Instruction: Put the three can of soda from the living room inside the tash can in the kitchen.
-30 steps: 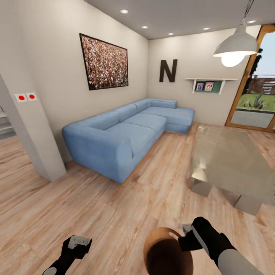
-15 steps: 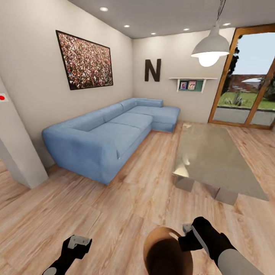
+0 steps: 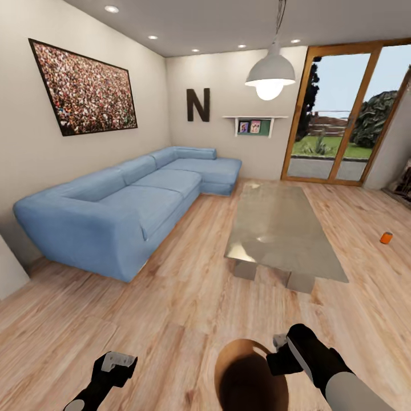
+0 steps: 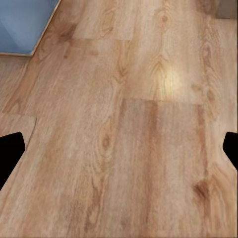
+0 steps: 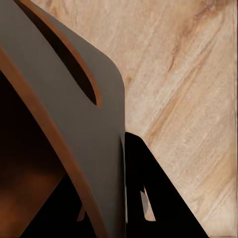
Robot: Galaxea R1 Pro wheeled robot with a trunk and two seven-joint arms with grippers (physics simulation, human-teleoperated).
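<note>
An orange can of soda [image 3: 386, 237] stands on the light wood floor of the living room, far right, beyond the low table. The tash can [image 3: 246, 378], grey outside and brown inside, hangs close in front of me. My right gripper [image 3: 278, 357] is shut on its rim. In the right wrist view the bin's grey wall [image 5: 74, 129] sits between the dark fingers [image 5: 146, 193] of the right gripper [image 5: 106, 198]. My left gripper [image 3: 117, 365] stands open over bare floor, and its fingertips [image 4: 10, 148] are wide apart with nothing between them.
A long blue corner sofa [image 3: 125, 200] lines the left wall. A low glass-topped table [image 3: 279, 228] stands in the middle of the room. Wood-framed glass doors [image 3: 342, 114] are at the back right. A white wall corner [image 3: 8, 268] juts in at the left edge.
The whole view has swung to the right, so the sofa and table slid left and the orange can came into view. Both grippers and the bin hold the same pose.
</note>
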